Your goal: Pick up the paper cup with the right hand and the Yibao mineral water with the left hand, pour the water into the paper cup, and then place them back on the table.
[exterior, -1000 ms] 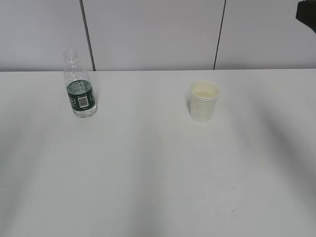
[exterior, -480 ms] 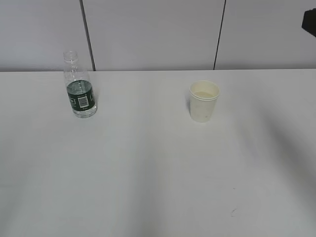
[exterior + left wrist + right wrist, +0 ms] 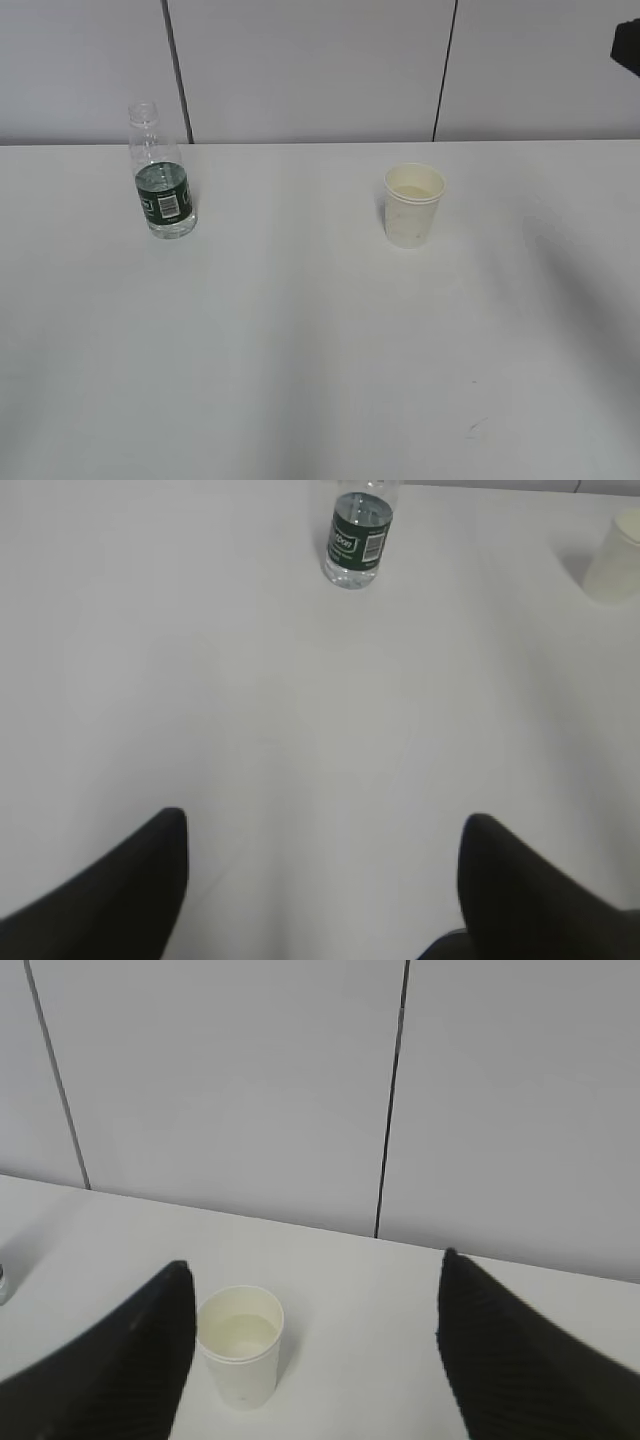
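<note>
Pincers both spread and empty: right pincer [image 3: 310, 1360] faces the upright paper cup [image 3: 240, 1345] just ahead, while left pincer [image 3: 320, 890] sits well short of the Yibao mineral water [image 3: 359, 538] standing on the surface [image 3: 300, 330].

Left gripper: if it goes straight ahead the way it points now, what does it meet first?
Probably the water bottle. It stands upright ahead of the open left gripper, slightly right of centre, with only bare table between them. The paper cup sits well off to the right.
</note>
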Available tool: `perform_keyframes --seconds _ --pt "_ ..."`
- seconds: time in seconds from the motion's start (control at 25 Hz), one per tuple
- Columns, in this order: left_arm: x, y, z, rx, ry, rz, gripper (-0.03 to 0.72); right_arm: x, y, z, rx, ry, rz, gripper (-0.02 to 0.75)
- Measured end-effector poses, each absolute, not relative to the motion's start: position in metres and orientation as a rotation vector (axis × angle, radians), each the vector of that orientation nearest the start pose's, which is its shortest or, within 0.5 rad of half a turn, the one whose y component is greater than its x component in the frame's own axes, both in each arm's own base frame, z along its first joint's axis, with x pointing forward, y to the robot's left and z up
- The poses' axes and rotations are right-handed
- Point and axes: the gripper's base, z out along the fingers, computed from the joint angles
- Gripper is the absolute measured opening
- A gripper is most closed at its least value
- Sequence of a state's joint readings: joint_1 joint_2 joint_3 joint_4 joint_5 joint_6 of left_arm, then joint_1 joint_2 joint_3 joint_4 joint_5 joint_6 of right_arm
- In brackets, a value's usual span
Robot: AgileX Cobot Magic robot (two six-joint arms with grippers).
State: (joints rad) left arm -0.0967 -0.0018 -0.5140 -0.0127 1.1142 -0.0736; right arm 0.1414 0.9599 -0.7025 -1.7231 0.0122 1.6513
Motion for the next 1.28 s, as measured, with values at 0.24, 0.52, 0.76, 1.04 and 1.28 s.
perform_keyframes --seconds 0.24,0.52,0.76,1.04,1.28 --pt "-0.009 -0.003 0.277 0.068 2.082 -0.133 0.499 0.208 0.028 0.34 -0.17 1.733 0.046 0.585" --pt "-0.01 -0.004 0.277 0.073 2.082 -0.144 0.493 0.207 0.028 0.33 -0.19 1.759 0.031 0.585" --pt "-0.01 -0.004 0.277 0.074 2.082 -0.144 0.488 0.207 0.028 0.33 -0.196 1.758 0.027 0.585" --pt "-0.01 -0.004 0.277 0.074 2.082 -0.144 0.48 0.207 0.028 0.327 -0.194 1.767 0.028 0.585" --pt "-0.01 -0.004 0.277 0.074 2.082 -0.144 0.48 0.207 0.021 0.323 -0.043 1.793 0.032 0.585"
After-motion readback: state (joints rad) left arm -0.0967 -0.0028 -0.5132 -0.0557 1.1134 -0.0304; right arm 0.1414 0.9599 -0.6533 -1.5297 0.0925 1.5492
